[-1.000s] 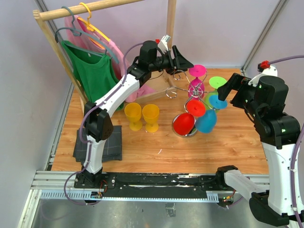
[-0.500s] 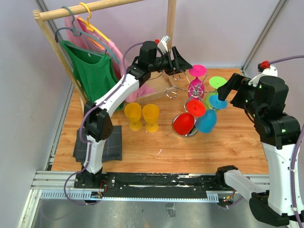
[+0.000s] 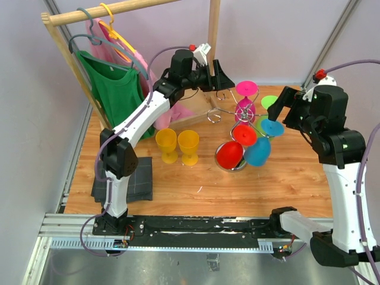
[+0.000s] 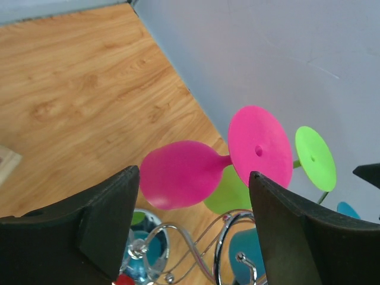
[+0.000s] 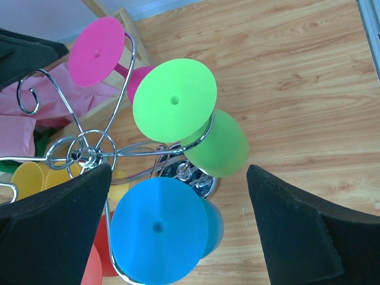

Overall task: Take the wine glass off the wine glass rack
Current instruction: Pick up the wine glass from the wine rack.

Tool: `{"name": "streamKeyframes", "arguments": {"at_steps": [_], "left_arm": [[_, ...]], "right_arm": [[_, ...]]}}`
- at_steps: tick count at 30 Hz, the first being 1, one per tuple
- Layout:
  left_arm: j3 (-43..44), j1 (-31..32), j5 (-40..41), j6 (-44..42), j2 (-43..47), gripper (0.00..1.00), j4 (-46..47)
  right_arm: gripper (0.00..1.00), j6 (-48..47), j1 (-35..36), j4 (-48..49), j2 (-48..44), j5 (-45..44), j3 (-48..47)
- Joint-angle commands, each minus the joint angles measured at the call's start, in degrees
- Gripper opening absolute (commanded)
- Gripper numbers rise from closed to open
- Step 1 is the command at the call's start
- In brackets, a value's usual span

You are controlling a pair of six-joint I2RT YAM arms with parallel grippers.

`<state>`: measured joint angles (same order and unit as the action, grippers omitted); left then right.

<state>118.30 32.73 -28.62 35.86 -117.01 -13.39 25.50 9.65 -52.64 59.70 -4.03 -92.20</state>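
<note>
The chrome wine glass rack (image 3: 215, 114) stands mid-table with several plastic wine glasses hanging upside down: pink (image 3: 246, 89), green (image 3: 271, 102), blue (image 3: 273, 127) and red (image 3: 230, 154). My left gripper (image 3: 228, 80) hovers open at the rack's back left; in its wrist view the left gripper (image 4: 193, 228) frames the pink glass (image 4: 178, 172) and curled rack wires (image 4: 234, 237) and touches neither. My right gripper (image 3: 284, 110) is open above the rack's right side. In its wrist view the right gripper (image 5: 178, 228) has the blue glass's foot (image 5: 159, 228) below and between its fingers, with the green glass (image 5: 175, 98) just beyond.
Two yellow glasses (image 3: 167, 142) (image 3: 189, 143) stand upright on the table left of the rack. A wooden clothes rack (image 3: 107, 12) with hung shirts (image 3: 122, 95) fills the back left. A dark folded cloth (image 3: 127, 178) lies at the near left.
The left gripper has opened wider and drawn back a little from the rack. The right arm has moved left, closer over the rack's right side.
</note>
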Motion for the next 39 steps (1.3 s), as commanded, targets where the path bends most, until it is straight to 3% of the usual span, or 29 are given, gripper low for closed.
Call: {"name": "streamKeyframes", "arguments": {"at_steps": [1,8,18,30,33,36,39], "left_arm": [[1.72,-0.22,2.56,-8.15,5.22,0.8,-0.66],[0.27,-0.21,2.24,-11.3,7.83,0.86,-0.37],[-1.71,0.36,-0.09,-17.99,11.26,0.89,-0.75],[-4.75,2.07,2.47,-25.07,17.5,0.88,0.26],[-4.98,2.23,3.92,-25.9,18.65,0.88,0.52],[-6.48,2.89,4.98,-27.36,20.07,0.88,1.48],[-7.64,3.29,5.41,-27.82,21.1,0.88,1.72]], "right_arm": [[0.98,0.22,-2.85,-1.06,0.8,1.03,-2.96],[0.98,0.3,-8.12,-1.59,0.81,5.39,-2.75],[0.98,1.37,-9.3,-5.6,-1.76,5.9,-4.27],[0.99,7.23,-9.3,-25.35,-3.87,11.72,-19.64],[0.99,14.02,-9.3,-25.33,-8.01,16.62,-15.11],[0.99,20.41,-9.3,-22.46,-15.01,20.57,-3.37],[0.92,25.53,-9.3,-19.0,-20.92,22.82,4.86]]}}
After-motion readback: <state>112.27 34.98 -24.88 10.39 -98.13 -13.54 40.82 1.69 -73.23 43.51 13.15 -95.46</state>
